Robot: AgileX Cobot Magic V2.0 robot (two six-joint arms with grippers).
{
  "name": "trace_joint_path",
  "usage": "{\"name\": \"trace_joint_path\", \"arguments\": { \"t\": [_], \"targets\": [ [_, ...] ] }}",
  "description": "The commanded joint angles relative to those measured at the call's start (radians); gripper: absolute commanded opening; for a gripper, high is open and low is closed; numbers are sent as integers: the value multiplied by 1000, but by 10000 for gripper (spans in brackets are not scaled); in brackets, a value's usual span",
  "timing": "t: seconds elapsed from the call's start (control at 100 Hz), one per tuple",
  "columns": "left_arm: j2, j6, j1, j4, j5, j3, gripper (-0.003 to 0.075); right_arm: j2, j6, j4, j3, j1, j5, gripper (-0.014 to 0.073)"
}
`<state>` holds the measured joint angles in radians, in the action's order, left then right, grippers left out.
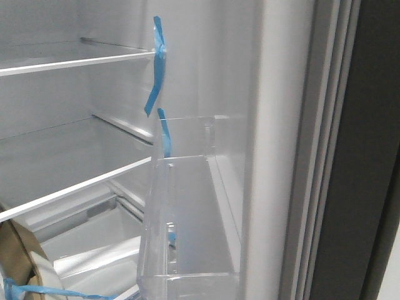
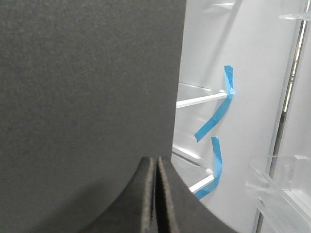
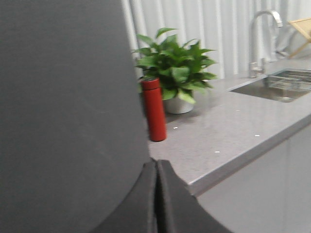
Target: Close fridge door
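The fridge door point(image 1: 275, 125) stands open in the front view. I see its white inner lining, a clear plastic bin point(image 1: 187, 219), a pale gasket point(image 1: 325, 156) and its dark grey outside point(image 1: 372, 156) at the right. Blue tape strips point(image 1: 156, 69) hang by the shelves. Neither gripper shows in the front view. In the left wrist view my left gripper point(image 2: 156, 162) is shut and empty, its tips close to a matte dark grey panel point(image 2: 87, 87). In the right wrist view my right gripper point(image 3: 156, 165) is shut and empty, at the edge of a dark grey panel point(image 3: 63, 97).
White fridge shelves point(image 1: 75, 62) and a lower drawer point(image 1: 94, 244) lie at the left, with a brown cardboard box point(image 1: 19, 262) at the bottom left. The right wrist view shows a grey counter point(image 3: 228, 131) with a red bottle point(image 3: 154, 109), a potted plant point(image 3: 175, 73) and a sink point(image 3: 282, 85).
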<state>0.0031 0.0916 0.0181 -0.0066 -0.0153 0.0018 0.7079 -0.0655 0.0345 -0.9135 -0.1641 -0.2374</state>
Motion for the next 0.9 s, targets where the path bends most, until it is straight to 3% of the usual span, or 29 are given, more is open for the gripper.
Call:
{"name": "trace_joint_path", "arguments": {
  "t": [0.0,0.2,0.89],
  "targets": [
    [19,4,8,-2,-77,28,-21,4,2,0,-35,-54,93,-76],
    [19,4,8,-2,-77,28,-21,4,0,0,-35,-177,107,-76],
    [19,4,8,-2,-77,28,-21,94,0,0,-113,-425,142,-76]
  ]
}}
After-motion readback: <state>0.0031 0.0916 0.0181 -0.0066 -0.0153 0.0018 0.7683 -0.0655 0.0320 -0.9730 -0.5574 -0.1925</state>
